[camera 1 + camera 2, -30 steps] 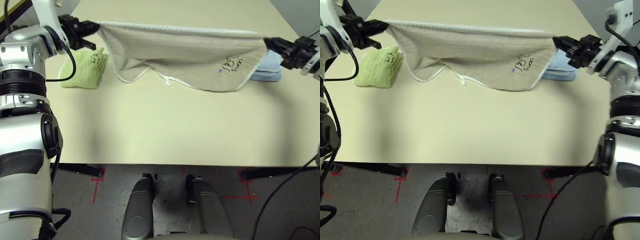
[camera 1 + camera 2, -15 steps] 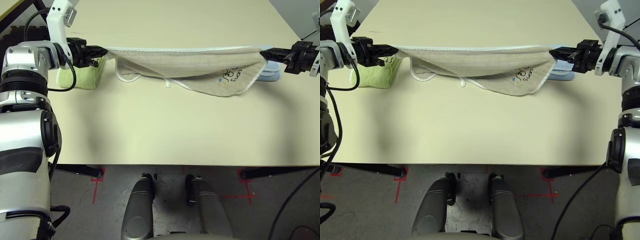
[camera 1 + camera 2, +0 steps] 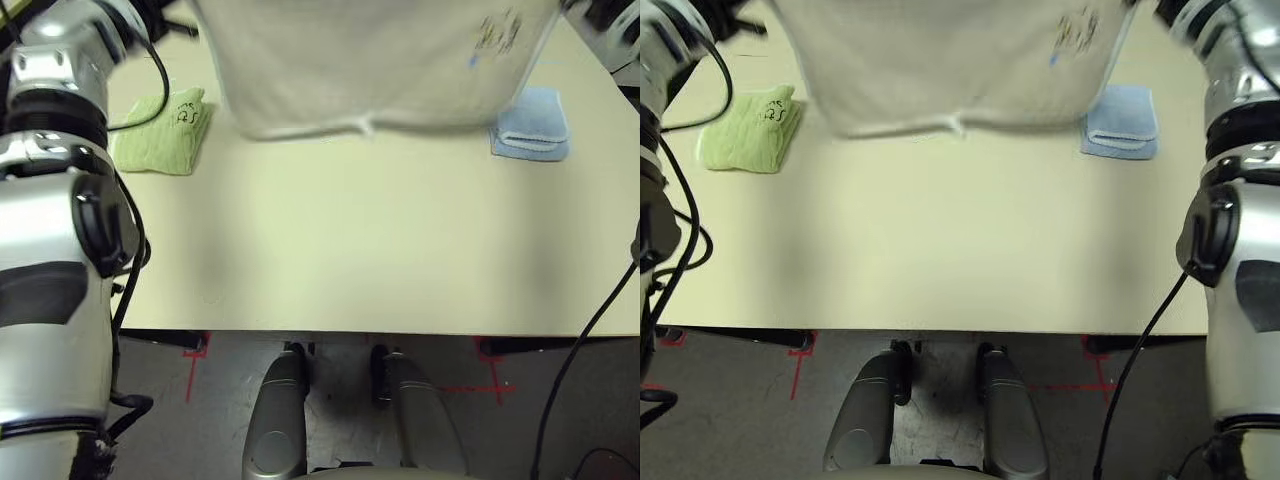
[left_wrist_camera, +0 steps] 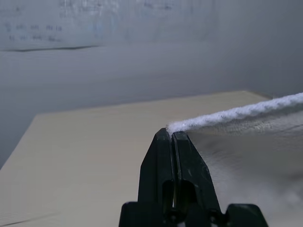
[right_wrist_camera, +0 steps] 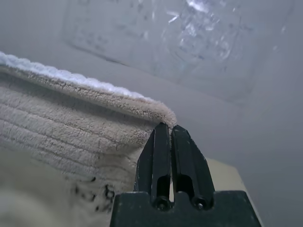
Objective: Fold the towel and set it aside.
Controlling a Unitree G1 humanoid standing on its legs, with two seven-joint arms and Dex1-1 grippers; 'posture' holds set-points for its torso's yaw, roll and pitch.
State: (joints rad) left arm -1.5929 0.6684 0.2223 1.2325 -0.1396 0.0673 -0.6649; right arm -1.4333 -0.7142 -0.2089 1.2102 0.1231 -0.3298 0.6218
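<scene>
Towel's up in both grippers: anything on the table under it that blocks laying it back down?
Nothing visible does. The towel hangs over bare table; the green towel lies off to the robot's left, the blue towel to its right.

Silver humanoid robot arms with black joint rings run down the left edge and the right edge of the head views. Thin black cables loop beside each arm. Each wrist view shows a gripper, the left gripper [image 4: 169,137] and right gripper [image 5: 168,130], each with two matte black tapered fingers.
</scene>
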